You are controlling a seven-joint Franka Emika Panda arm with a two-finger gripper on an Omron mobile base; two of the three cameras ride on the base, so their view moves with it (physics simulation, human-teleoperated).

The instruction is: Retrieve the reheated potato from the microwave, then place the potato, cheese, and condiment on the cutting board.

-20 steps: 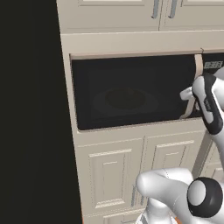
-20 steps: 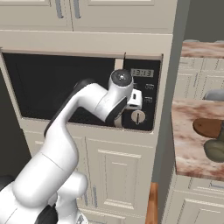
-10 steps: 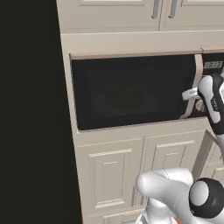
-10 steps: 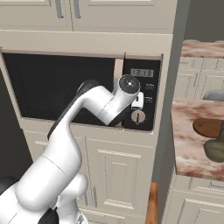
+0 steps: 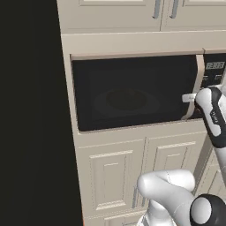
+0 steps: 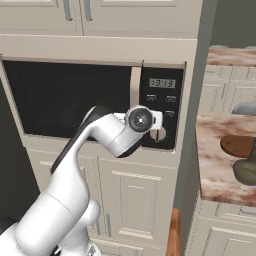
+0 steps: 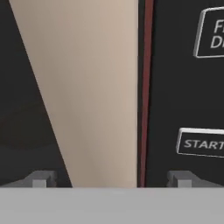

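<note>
Your end effector [image 7: 111,179] sits right up against the microwave [image 5: 132,92], its two fingertips [image 7: 40,178] spread wide with the beige door handle [image 7: 94,92] standing between them; neither tip touches the handle in the hand view, so the end effector is spread, pinching nothing. From the left base view you see the hand at the lower part of the handle [image 5: 198,88], at the door's right edge; the door is shut, and through the dark glass you make out only the faint round of the turntable [image 5: 126,100]; you cannot tell the potato inside. In the right base view the arm's wrist covers the handle's lower end beside the black control panel [image 6: 162,107], whose display, buttons and knob show; in the hand view a START button [image 7: 201,143] lies just right of the handle, past a thin reddish seam. To your right, on the marbled surface [image 6: 220,165], the dark-brown cutting board [image 6: 239,145] lies near the edge of the view, with the olive-green condiment [image 6: 246,171] just in front of it, partly cut off; both are well apart from the microwave.
</note>
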